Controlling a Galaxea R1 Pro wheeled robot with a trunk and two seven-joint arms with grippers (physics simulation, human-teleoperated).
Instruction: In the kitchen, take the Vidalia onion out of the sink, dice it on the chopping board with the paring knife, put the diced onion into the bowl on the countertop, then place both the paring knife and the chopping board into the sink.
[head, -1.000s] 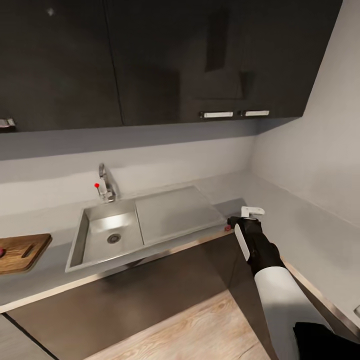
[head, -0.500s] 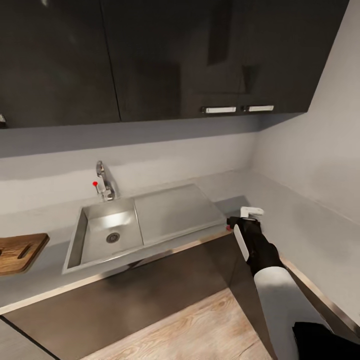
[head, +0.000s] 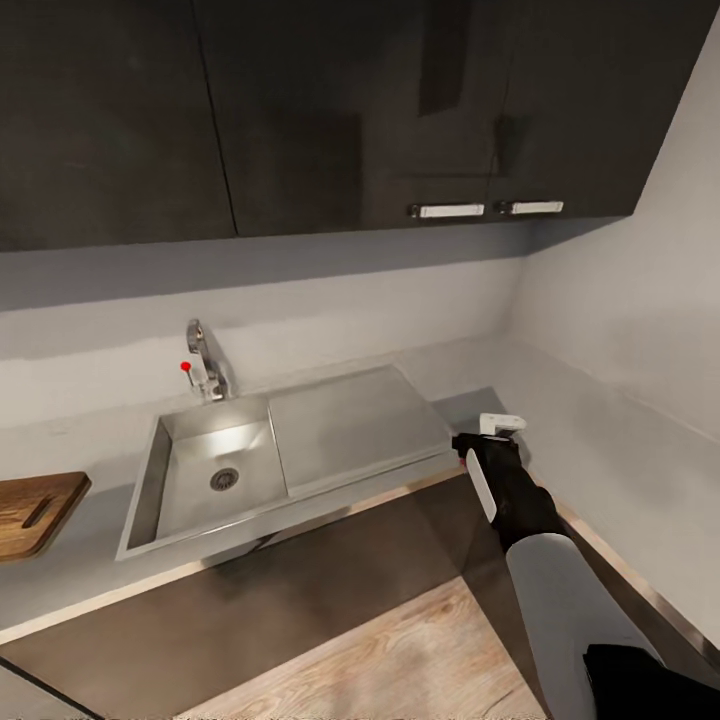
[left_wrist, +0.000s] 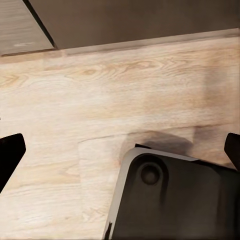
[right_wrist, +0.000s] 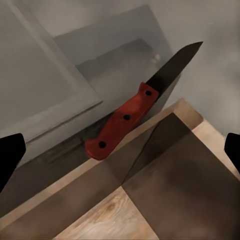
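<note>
Right gripper (head: 470, 447) hangs at the countertop's (head: 590, 470) front edge, fingers spread wide in the wrist view with nothing between them. The paring knife (right_wrist: 134, 117) lies just ahead on the counter, red handle toward the edge, dark blade pointing away. At ten o'clock of the gripper in the head view is the sink (head: 215, 480), basin bare; the chopping board (head: 35, 510) is farther out at nine. The left gripper's (left_wrist: 120, 150) fingers are spread too, over the wood floor (left_wrist: 75, 100).

Open sink (head: 200, 480) basin and flat drainboard (head: 350, 425) with unobstructed room above, bounded behind by the tap (head: 205, 365) and overhead by dark wall cabinets (head: 350, 110); right of the sink, the paring knife (right_wrist: 131, 118) overhangs the countertop (head: 600, 470) edge.
</note>
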